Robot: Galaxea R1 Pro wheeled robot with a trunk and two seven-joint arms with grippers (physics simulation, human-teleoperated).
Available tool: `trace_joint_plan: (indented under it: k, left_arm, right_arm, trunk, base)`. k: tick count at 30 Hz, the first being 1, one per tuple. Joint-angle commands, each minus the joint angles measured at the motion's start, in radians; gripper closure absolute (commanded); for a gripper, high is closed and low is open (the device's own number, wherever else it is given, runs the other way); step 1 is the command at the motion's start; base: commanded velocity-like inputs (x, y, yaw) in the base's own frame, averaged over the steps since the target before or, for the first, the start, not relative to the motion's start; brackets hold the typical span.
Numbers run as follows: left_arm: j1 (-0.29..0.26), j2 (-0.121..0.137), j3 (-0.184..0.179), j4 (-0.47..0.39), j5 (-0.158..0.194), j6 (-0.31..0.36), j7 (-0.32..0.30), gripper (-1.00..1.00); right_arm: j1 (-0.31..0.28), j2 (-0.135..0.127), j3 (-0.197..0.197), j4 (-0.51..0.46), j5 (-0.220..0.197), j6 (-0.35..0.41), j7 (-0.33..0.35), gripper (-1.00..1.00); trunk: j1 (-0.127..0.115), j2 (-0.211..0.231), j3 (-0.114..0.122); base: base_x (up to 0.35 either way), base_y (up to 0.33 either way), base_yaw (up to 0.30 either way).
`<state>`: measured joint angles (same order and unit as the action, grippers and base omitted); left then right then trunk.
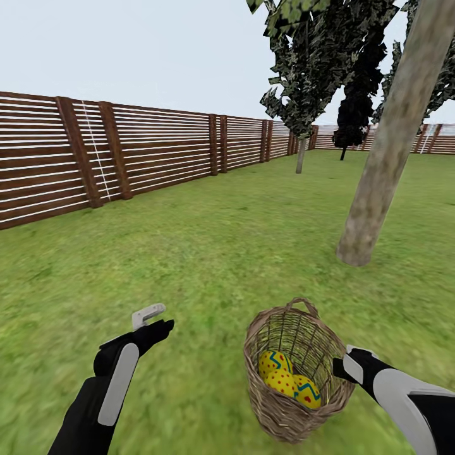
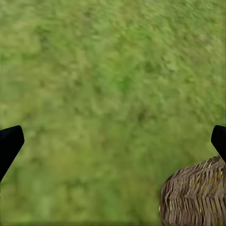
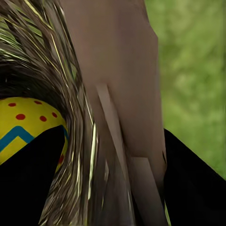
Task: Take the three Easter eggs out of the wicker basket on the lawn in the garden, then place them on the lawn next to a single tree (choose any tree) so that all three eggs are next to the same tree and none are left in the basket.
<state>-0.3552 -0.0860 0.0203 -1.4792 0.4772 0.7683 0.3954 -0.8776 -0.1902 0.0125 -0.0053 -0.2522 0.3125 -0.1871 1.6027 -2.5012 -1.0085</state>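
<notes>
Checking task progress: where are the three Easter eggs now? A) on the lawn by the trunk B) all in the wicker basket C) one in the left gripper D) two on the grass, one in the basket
B: all three Easter eggs sit inside the wicker basket, whose rim the right gripper straddles.

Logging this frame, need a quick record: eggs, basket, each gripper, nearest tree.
eggs: three Easter eggs lie inside the wicker basket
basket: tilted, lifted by its rim above the lawn
right gripper: fingers shut on the basket wall, one inside, one outside
left gripper: open, empty, over grass
tree: pale trunk just beyond the basket, to the right
</notes>
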Motion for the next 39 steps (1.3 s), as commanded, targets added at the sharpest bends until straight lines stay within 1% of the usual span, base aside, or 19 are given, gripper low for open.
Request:
trace_joint_plan:
  k: [1, 11, 12, 19, 25, 38, 39]
  left_arm:
    - [-0.001, -0.001, 0.001, -0.001, 0.011, 0.003, 0.008, -1.00]
    - [-0.001, 0.000, 0.001, -0.001, 0.012, 0.002, 0.008, -1.00]
    - [-0.001, 0.005, 0.001, -0.001, 0.012, 0.002, 0.008, -1.00]
    - [-0.001, 0.008, 0.001, -0.001, 0.012, 0.001, 0.008, -1.00]
    - [-0.001, 0.008, 0.002, -0.001, 0.012, 0.002, 0.008, -1.00]
    - [-0.001, 0.008, 0.003, -0.001, 0.012, 0.002, 0.008, -1.00]
    - [-0.001, 0.011, 0.022, -0.001, 0.012, 0.002, 0.008, -1.00]
  right_arm:
    - [0.000, 0.000, -0.003, -0.001, -0.013, 0.002, -0.002, 1.00]
    - [0.000, 0.000, -0.003, -0.001, -0.013, 0.002, -0.002, 1.00]
    - [0.000, 0.000, -0.003, -0.001, -0.013, 0.002, -0.002, 1.00]
    - [0.000, 0.000, -0.003, -0.001, -0.012, 0.002, -0.002, 1.00]
    - [0.000, 0.000, -0.003, -0.001, -0.013, 0.001, -0.002, 1.00]
    - [0.000, 0.003, -0.004, -0.002, -0.019, -0.006, -0.003, 1.00]
    - [0.000, 0.003, -0.005, -0.001, -0.019, -0.006, -0.003, 1.00]
  trunk:
    - [0.000, 0.000, -0.001]
    - [0.000, 0.000, -0.001]
    - [0.000, 0.000, -0.001]
    - [0.000, 0.000, -0.001]
    - [-0.003, 0.001, 0.022]
    - [-0.052, 0.092, 0.063]
    - [-0.052, 0.092, 0.063]
  base:
    - [0.000, 0.000, 0.000]
    - [0.000, 0.000, 0.000]
    - [0.000, 0.000, 0.000]
    - [0.000, 0.000, 0.000]
    - [0.000, 0.000, 0.000]
    - [0.000, 0.000, 0.000]
    - [0.000, 0.000, 0.000]
